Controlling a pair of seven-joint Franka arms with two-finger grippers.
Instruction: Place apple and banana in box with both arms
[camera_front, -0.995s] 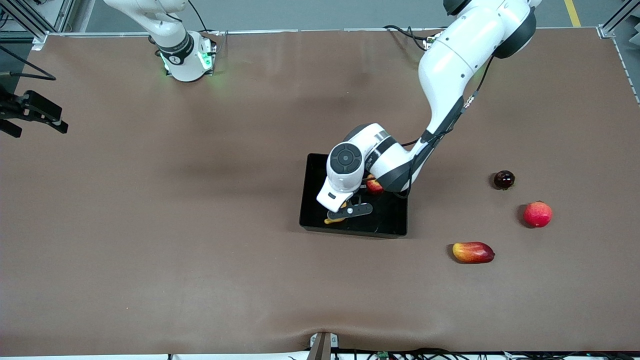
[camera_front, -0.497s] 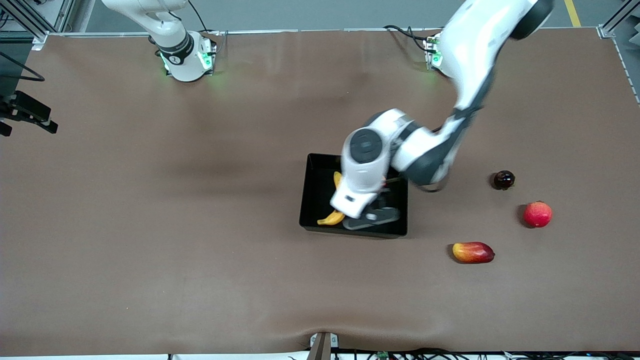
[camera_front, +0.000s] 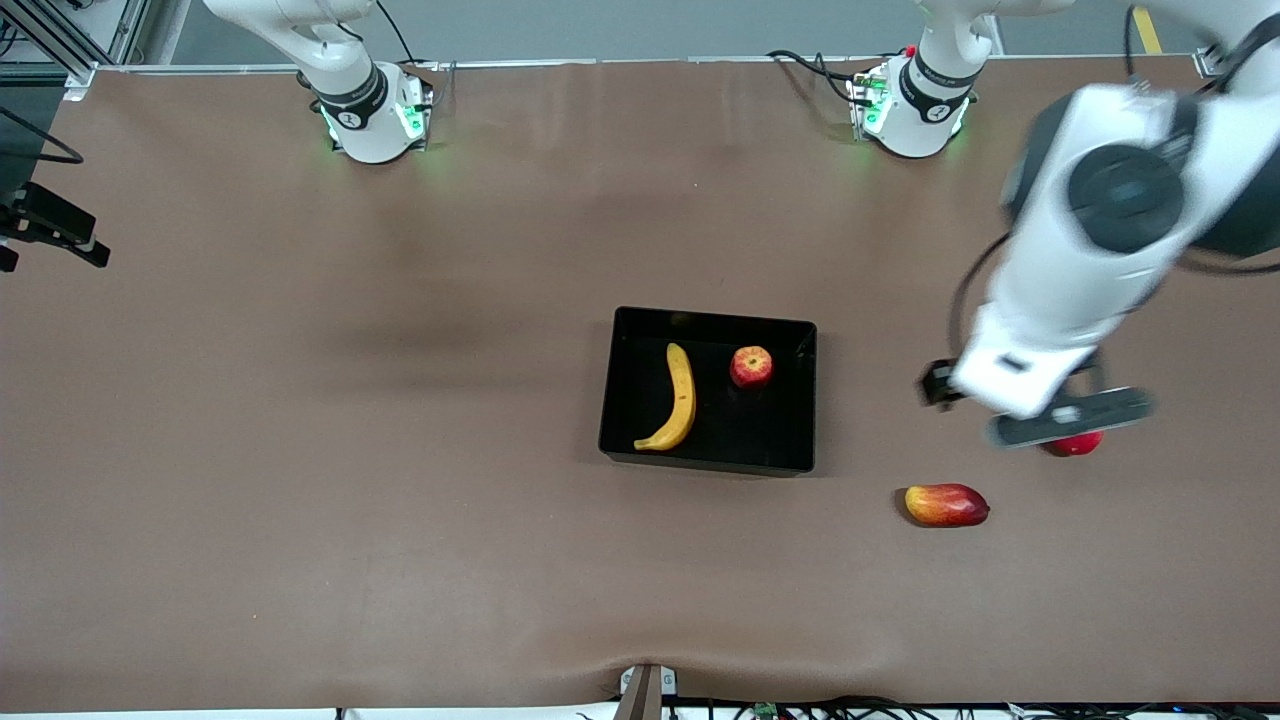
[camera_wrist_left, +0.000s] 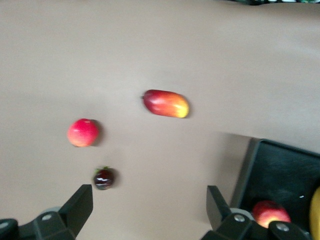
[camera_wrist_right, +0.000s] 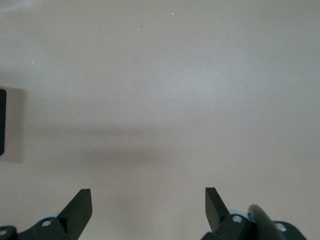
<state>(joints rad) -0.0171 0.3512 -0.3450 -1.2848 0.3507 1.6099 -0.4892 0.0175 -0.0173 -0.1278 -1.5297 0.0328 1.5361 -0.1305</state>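
Two fruits, banana (camera_front: 680, 398) and apple (camera_front: 751, 366), are lying in the box (camera_front: 707, 458); left claw (camera_wrist_left: 150, 212) and right claw (camera_wrist_right: 148, 210) are hanging open, empty, over the tabletop (camera_front: 400, 500).

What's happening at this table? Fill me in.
The banana and the apple both lie in the black box, side by side and apart. The left gripper is open and empty, up over the loose fruit at the left arm's end of the table: a pinkish-red round fruit, a small dark fruit and a red-yellow oval fruit. The right gripper waits open over bare table.
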